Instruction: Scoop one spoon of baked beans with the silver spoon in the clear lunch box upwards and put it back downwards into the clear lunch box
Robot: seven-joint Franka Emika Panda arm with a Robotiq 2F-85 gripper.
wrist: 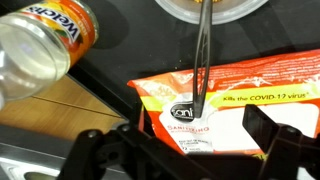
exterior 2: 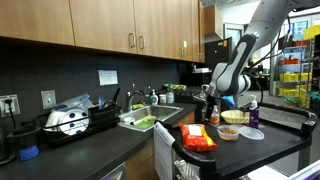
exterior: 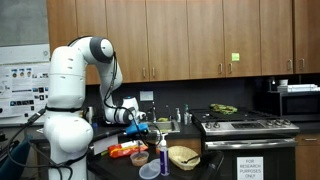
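Gripper (wrist: 190, 145): jaws seen spread wide, nothing clamped. Silver spoon (wrist: 201, 60) handle seen between them, far end in clear lunch box (wrist: 235, 8) on dark table (wrist: 115, 55). Orange wipes packet (wrist: 260, 85) spread directly beneath; juice bottle (wrist: 40, 45) close alongside.

The silver spoon (wrist: 201, 60) is standing in the bean-filled clear lunch box (wrist: 235, 10), its thin handle slanting out over the wipes packet.

Welch's btl (wrist: 42, 48) near wipes pkt (wrist: 245, 100)
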